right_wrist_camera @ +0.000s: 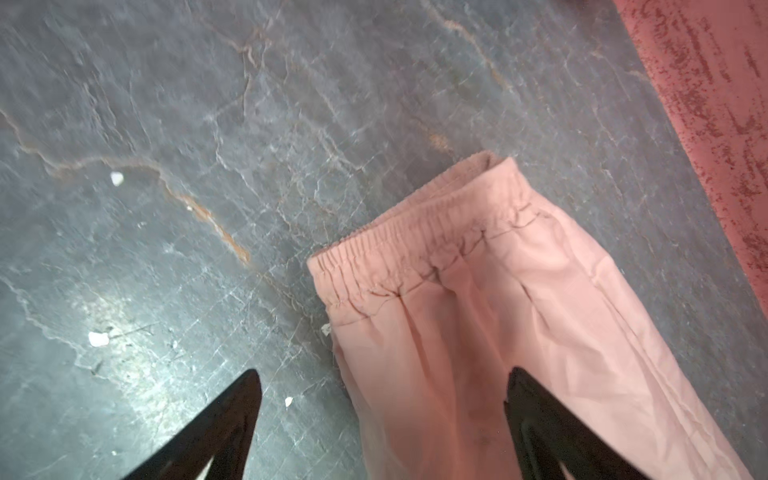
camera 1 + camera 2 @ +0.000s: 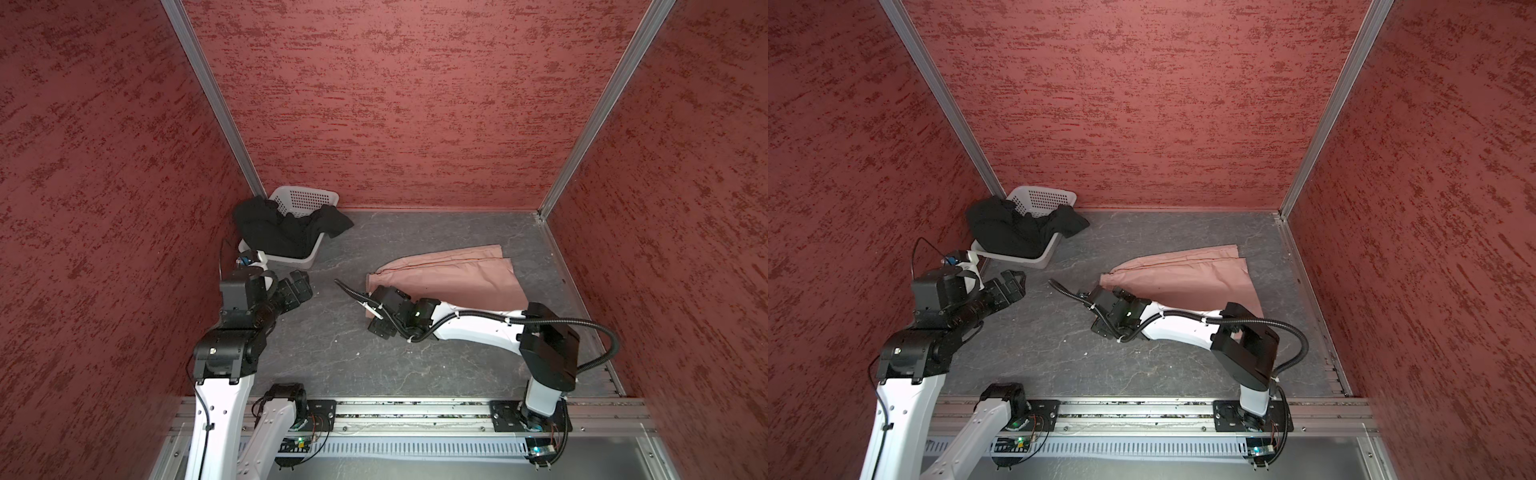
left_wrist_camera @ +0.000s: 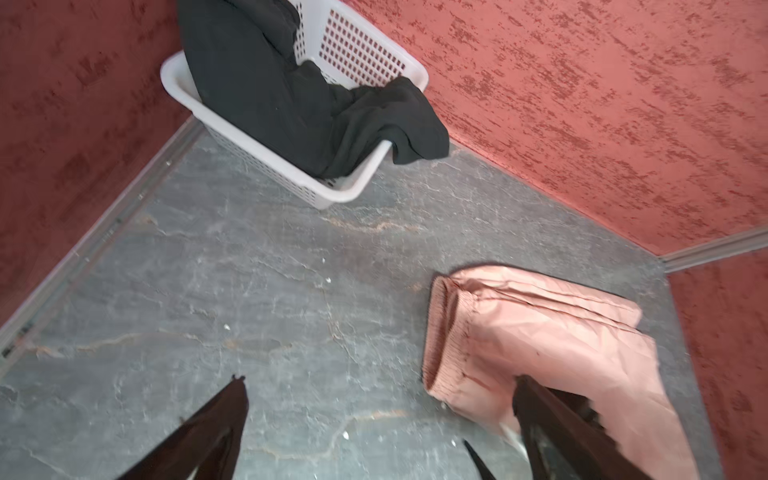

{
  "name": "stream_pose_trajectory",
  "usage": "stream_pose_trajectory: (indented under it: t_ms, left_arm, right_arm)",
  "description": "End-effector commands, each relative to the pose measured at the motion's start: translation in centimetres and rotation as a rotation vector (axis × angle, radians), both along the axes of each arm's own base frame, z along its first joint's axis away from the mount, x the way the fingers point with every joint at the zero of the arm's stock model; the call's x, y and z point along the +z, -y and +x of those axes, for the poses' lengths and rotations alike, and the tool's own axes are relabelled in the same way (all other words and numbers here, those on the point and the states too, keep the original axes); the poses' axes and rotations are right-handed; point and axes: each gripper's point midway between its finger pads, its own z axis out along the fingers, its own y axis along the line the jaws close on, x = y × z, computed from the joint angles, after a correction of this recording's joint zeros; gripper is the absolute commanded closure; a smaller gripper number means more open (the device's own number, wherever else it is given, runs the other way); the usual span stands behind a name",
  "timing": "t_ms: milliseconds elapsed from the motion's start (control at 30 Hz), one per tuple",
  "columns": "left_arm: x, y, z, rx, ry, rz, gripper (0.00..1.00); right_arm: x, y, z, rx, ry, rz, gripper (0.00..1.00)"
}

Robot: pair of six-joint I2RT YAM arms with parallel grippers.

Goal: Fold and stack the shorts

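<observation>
the pink shorts (image 2: 449, 274) are being left, seemingly folded once, on the tabletop (image 2: 374, 365) under the wide-open, empty right claw (image 1: 383, 372), the black shorts (image 2: 274, 228) unfolded in the perforated white basket (image 2: 307, 195) near the likewise open, empty left claw (image 3: 379, 382).

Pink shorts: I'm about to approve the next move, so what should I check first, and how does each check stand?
1. Pink shorts folded in half, flat on the table: ok.
2. Right tool open: ok; jaws spread wide.
3. Right tool clear of the fabric: cannot tell; it hangs partly over the pink shorts.
4. Left tool open and empty: ok.
5. Black shorts out of the basket: not ok; they lie crumpled in it, draped over its rim.
6. Pairs stacked: not ok; they lie apart.
</observation>
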Motion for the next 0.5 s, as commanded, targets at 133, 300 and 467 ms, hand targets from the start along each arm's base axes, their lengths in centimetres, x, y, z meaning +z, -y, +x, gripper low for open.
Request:
stream_pose_trajectory:
  t_ms: [133,300,467]
  left_arm:
    - [0.7,2.6,-1.6,-0.111,-0.01,-0.108,0.01]
    - [-0.9,3.2,-1.6,-0.149,-0.041,-0.123,0.01]
    - [-1.1,2.3,-2.0,-0.117,-0.049,-0.07,0.01]
  right_arm:
    - [-1.8,-1.6,-0.6,-0.011,0.124,-0.166,0.06]
    - [-3.4,-1.9,0.0,-0.082,0.137,-0.183,0.04]
    - [-4.3,-0.9,1.4,-0.14,0.185,-0.228,0.02]
